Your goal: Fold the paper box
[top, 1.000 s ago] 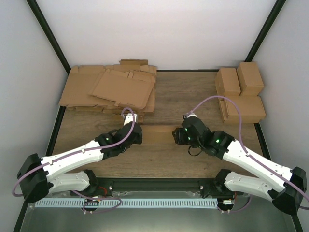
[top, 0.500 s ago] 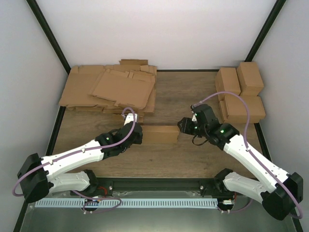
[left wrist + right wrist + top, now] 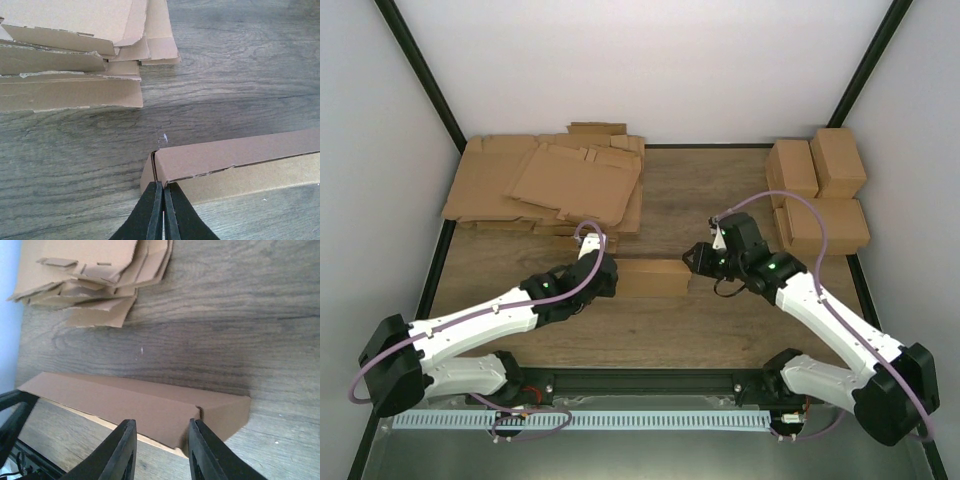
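Found the paper box [image 3: 653, 278] lying lengthwise at the middle of the bench [image 3: 720, 190], between the two arms, as a low, half-formed sleeve with one long crease along its top. Saw its left end corner pinched by the left claw [image 3: 161, 189], fingers pressed together on a thin cardboard edge there. Saw the right claw [image 3: 161, 422] part open at the opposite end, one finger to either side over the near face, just short of the slanted right end; could not tell contact from these views.

Judged the step in hand to be working the right end while anchoring the left. To do it well, needed to keep the left pinch firm and level, so as not to let the sleeve skid or twist. Needed also to bring the part-open claw squarely onto the end panel, push along the existing crease rather than across bare panel, and close gently to avoid crushing the thin wall. Reckoned a tear possible near the pinched corner under a hard pull, given the ragged-looking edge beside it.

Noted, farther out, a loose stack of flat cardboard sheets [image 3: 545, 185] at the far left and a group of closed brown boxes [image 3: 817, 195] at the far right, both well apart from the work. Looked for brands, labels or writing on cardboard, arms and bench: found none readable
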`<state>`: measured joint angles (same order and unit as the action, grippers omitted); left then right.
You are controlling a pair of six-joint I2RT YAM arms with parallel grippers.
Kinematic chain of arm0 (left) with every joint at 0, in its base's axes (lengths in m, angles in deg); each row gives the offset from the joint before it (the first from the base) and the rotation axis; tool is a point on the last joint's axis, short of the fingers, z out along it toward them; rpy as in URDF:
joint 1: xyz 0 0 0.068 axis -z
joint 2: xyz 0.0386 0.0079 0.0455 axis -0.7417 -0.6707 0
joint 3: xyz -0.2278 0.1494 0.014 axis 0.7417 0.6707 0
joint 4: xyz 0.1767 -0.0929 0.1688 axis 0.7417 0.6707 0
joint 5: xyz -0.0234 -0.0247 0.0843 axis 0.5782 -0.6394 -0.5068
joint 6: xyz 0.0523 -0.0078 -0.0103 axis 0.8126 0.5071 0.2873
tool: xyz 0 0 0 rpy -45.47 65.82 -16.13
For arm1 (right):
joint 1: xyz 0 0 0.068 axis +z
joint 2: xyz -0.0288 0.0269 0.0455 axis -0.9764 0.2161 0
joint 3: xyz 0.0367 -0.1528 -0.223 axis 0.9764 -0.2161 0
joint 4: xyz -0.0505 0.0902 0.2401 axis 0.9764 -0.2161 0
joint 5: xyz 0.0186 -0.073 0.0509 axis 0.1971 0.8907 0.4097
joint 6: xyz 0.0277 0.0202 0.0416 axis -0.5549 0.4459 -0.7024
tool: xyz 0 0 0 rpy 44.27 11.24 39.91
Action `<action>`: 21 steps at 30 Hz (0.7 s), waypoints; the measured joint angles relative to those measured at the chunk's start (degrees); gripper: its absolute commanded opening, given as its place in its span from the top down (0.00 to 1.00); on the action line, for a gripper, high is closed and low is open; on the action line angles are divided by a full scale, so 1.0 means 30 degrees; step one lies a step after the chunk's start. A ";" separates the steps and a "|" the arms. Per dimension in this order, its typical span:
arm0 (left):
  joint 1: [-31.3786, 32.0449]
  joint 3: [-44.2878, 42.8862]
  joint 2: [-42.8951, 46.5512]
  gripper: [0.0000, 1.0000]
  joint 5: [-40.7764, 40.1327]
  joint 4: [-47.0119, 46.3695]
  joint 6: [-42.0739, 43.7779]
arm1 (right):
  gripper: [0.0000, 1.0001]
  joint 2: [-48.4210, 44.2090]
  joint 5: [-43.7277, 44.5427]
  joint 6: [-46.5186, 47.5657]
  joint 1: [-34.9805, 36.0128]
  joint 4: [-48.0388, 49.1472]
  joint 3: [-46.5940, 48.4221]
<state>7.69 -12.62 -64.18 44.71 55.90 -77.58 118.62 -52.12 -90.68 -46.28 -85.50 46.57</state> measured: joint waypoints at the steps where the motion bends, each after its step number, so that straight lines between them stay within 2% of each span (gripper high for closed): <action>1: 0.0000 -0.0015 -0.0015 0.96 -0.0007 0.0000 0.0000 | 0.70 0.0058 -0.0029 0.0000 0.0000 0.0087 -0.0182; 21: 0.0189 -0.0080 -0.0168 0.96 -0.0277 0.0007 0.0000 | 0.78 -0.0860 -0.0306 -0.0007 -0.0095 0.2018 -0.2244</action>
<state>8.26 -12.86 -64.68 43.88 55.93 -77.58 116.04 -53.04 -90.71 -46.56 -79.45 39.84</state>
